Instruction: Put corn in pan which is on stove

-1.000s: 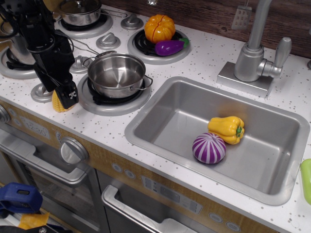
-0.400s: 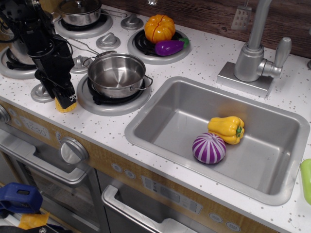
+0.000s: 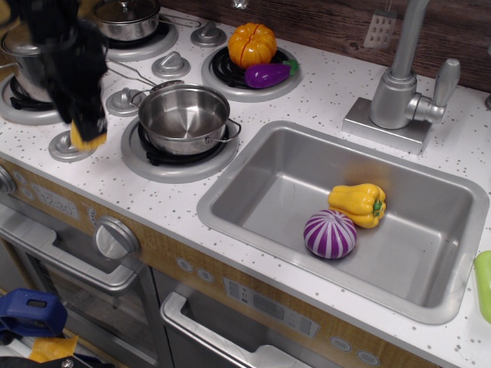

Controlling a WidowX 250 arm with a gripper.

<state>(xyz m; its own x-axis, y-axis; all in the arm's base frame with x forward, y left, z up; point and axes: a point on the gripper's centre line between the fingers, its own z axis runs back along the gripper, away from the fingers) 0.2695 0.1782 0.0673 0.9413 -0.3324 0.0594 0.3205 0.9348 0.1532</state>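
Left of the pan [image 3: 184, 116], my gripper [image 3: 86, 132] pinches the corn [image 3: 87, 140] clear of the stove [image 3: 115, 165], ready to carry it over the rim.

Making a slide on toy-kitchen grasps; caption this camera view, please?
Blurred gripper lifts the corn left of the empty pan on the stove.

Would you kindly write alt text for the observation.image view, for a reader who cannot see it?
A blurred black robot tool holds a small yellow corn above the stove, left of an empty steel pan on the front burner. To the right, a sink contains a yellow pepper and a purple striped vegetable.
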